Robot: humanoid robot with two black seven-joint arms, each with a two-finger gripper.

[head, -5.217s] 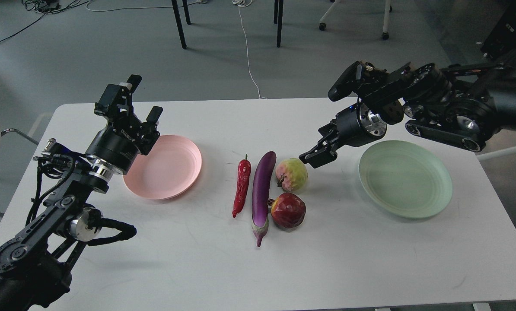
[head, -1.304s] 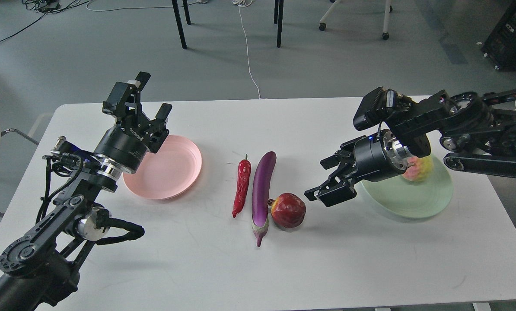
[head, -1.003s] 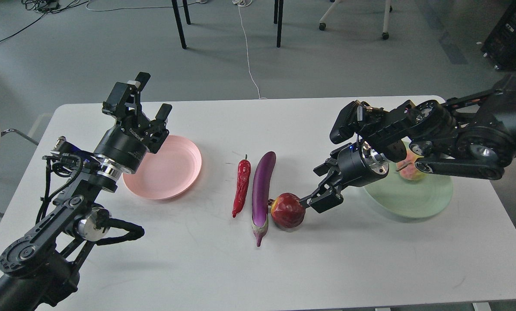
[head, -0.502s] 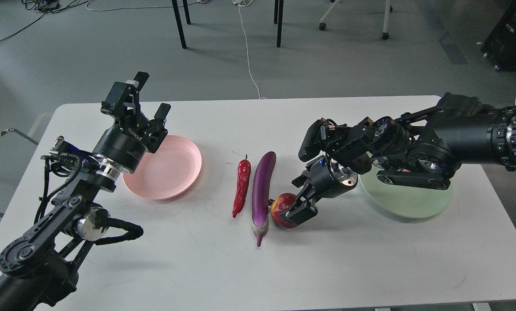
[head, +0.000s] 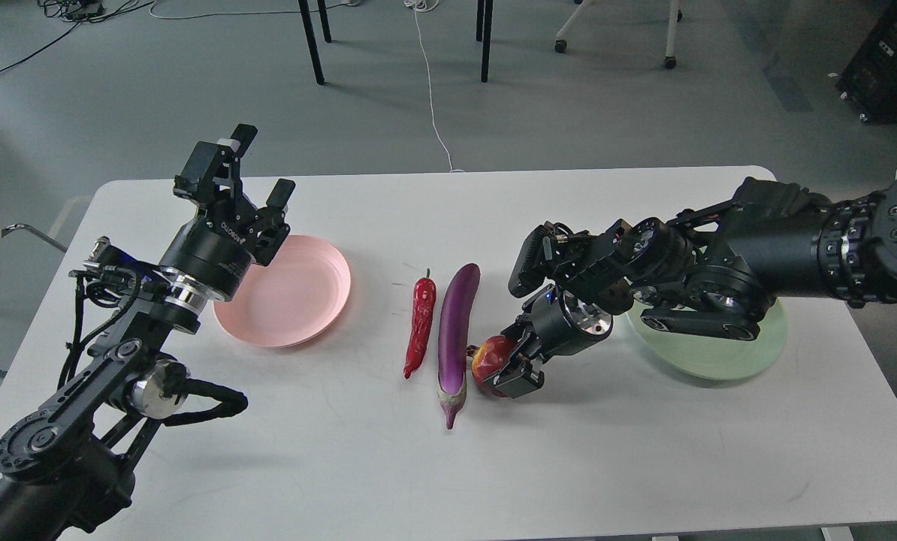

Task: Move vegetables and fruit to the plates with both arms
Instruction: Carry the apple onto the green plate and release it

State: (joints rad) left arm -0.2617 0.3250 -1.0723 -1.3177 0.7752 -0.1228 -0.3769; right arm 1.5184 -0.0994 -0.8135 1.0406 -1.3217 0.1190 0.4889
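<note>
The dark red fruit lies on the white table beside the purple eggplant. The red chili pepper lies left of the eggplant. My right gripper reaches in from the right, with its fingers on either side of the dark red fruit, closed on it. My left gripper is open and empty, raised over the far left rim of the pink plate. The pale green plate is partly covered by my right arm. The yellow-green fruit is hidden.
Chair and table legs and cables stand on the grey floor beyond the table's far edge. A black cabinet stands at the far right. My right forearm spans the table's right side.
My right gripper has carried the yellow-green fruit to the green plate, swung back left and come down around the dark red fruit. The left arm has barely moved.
</note>
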